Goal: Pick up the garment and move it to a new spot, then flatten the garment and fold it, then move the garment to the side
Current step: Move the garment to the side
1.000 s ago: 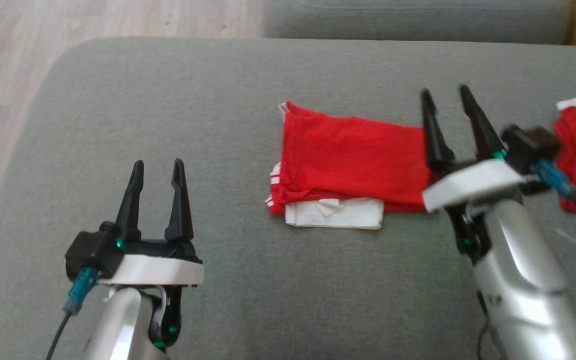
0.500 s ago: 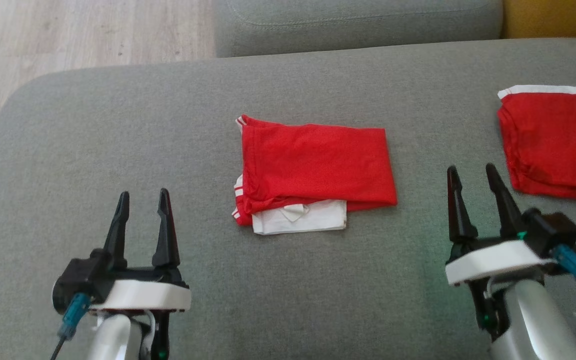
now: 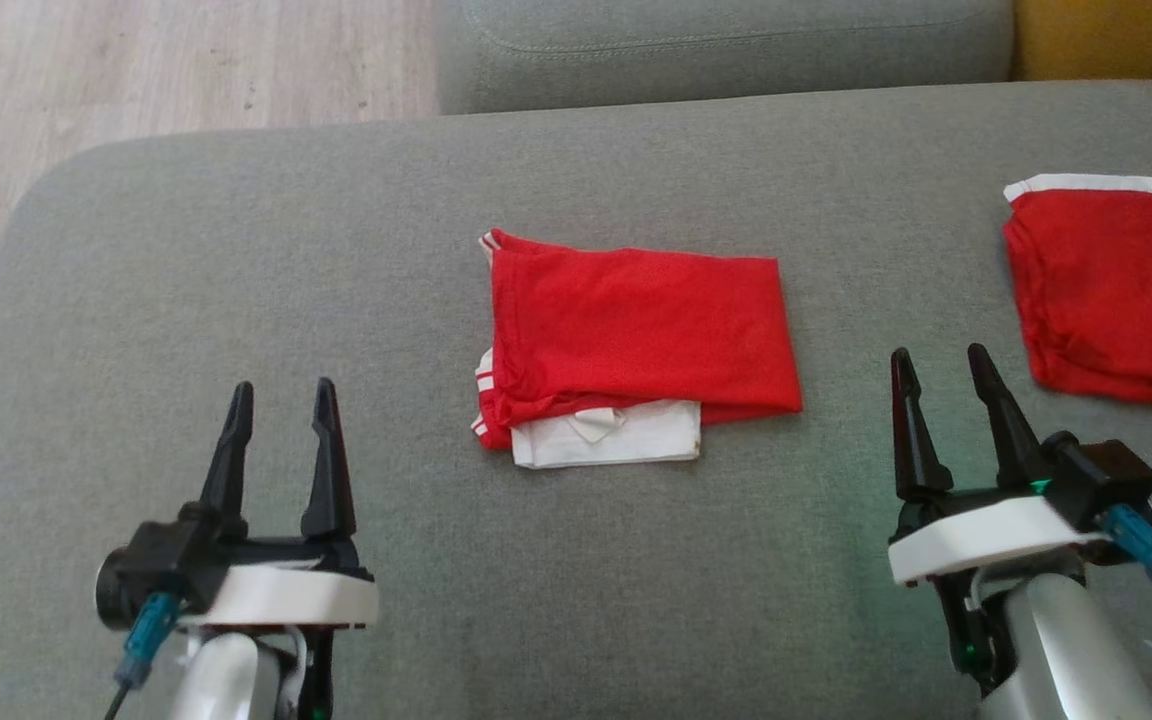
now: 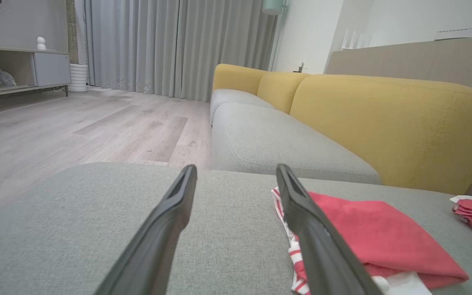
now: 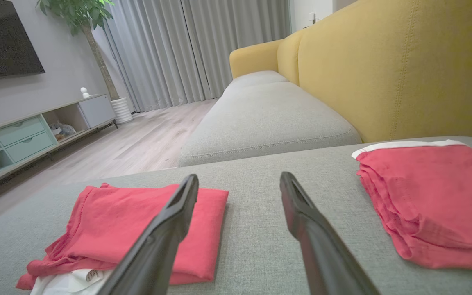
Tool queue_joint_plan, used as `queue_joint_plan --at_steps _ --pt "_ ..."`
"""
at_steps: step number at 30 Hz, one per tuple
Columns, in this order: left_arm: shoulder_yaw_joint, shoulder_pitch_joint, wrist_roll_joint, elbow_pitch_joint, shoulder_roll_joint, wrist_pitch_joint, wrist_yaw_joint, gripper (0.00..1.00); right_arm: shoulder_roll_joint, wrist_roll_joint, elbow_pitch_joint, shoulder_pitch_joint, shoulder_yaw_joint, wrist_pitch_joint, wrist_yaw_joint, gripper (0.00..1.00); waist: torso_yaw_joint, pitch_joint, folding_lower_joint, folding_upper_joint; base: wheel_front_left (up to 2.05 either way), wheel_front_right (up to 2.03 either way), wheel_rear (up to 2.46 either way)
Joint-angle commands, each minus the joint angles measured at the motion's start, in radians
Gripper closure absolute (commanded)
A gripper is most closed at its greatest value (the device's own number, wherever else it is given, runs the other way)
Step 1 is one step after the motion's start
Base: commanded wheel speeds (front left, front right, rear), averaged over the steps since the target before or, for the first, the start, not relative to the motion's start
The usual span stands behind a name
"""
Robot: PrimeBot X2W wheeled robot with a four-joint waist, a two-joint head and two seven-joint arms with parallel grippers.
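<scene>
Red garment (image 3: 641,325) folded into flat rectangle, white layer poking out at near edge, striped trim left; lies mid grey cushion (image 3: 336,250).

Making out no legible text; seeing tiny unreadable print on a tag (image 5: 91,275) of the garment (image 5: 109,221), lower left, right wrist view.

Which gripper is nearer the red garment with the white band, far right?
Right. Right gripper sits just left of the white-banded red garment; left gripper lies left of the folded red-and-white garment.

Matt red mesh-knit garment (image 3: 641,325); coarse grey woven cushion (image 3: 336,250); pale wood-grain floor (image 3: 136,70).
</scene>
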Motion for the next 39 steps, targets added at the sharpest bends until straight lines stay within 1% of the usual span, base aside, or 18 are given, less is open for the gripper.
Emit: queue_joint_plan --at_steps 1,6,9,11,15,20,23,26,27,28,33,36,39 --pt "0.024 -0.023 0.011 -0.033 0.002 -0.006 0.001 0.00 0.000 -0.009 -0.034 -0.030 0.025 -0.009 -0.001 0.00 0.004 0.000 0.0000 0.0000 0.00 0.00 0.00" --pt "0.001 -0.043 0.012 -0.032 0.001 -0.006 -0.005 0.00 0.000 -0.035 -0.018 -0.070 0.038 0.018 -0.001 0.00 0.031 0.042 0.0000 0.0000 0.00 0.00 0.00" --pt "-0.002 -0.066 0.009 -0.030 0.001 -0.006 -0.003 0.00 0.000 -0.030 0.014 -0.122 0.064 0.076 -0.001 0.00 0.054 0.077 0.0000 0.0000 0.00 0.00 0.00" --pt "-0.007 -0.078 0.005 -0.027 0.001 -0.006 -0.004 0.00 0.000 -0.018 0.045 -0.161 0.062 0.104 -0.001 0.00 0.069 0.097 0.0000 0.0000 0.00 0.00 0.00" --pt "-0.029 -0.100 -0.006 -0.020 0.001 -0.006 -0.008 0.00 0.000 -0.011 0.137 -0.233 0.052 0.151 -0.001 0.00 0.102 0.132 0.0000 0.0000 0.00 0.00 0.00" --pt "-0.051 -0.127 -0.024 -0.011 0.001 -0.006 -0.008 0.00 0.000 0.007 0.284 -0.310 0.025 0.212 -0.001 0.00 0.141 0.165 0.0000 0.0000 0.00 0.00 0.00" --pt "-0.064 -0.138 -0.033 -0.010 0.001 -0.006 -0.004 0.00 0.000 -0.002 0.373 -0.350 0.001 0.233 -0.001 0.00 0.158 0.177 0.0000 0.0000 0.00 0.00 0.00" --pt "-0.078 -0.149 -0.040 -0.010 0.001 -0.006 0.000 0.00 0.000 0.006 0.442 -0.381 0.022 0.249 -0.001 0.00 0.171 0.186 0.0000 0.0000 0.00 0.00 0.00" --pt "-0.081 -0.151 -0.037 -0.009 0.001 -0.006 0.002 0.00 0.000 0.010 0.461 -0.389 0.034 0.255 -0.001 0.33 0.173 0.187 0.0000 0.0000 0.00 0.00 0.00" --pt "-0.084 -0.154 -0.033 -0.009 0.001 -0.006 0.002 0.00 0.000 0.001 0.475 -0.397 0.045 0.253 -0.001 1.00 0.173 0.187 0.0000 0.0000 0.00 0.00 0.00" --pt "-0.090 -0.158 -0.014 -0.019 0.001 -0.006 0.004 0.00 0.000 -0.071 0.498 -0.423 0.063 0.194 -0.001 1.00 0.149 0.163 0.0000 0.0000 0.00 0.00 0.00" --pt "-0.087 -0.154 -0.002 -0.018 0.001 -0.006 0.002 0.00 0.000 -0.142 0.488 -0.431 0.059 0.157 -0.001 1.00 0.116 0.139 0.0000 0.0000 0.00 0.00 0.00" --pt "-0.089 -0.149 0.009 -0.017 0.001 -0.006 -0.003 0.00 -0.001 -0.226 0.465 -0.429 0.062 0.143 -0.001 1.00 0.077 0.117 0.0000 0.0000 0.00 0.00 0.00"
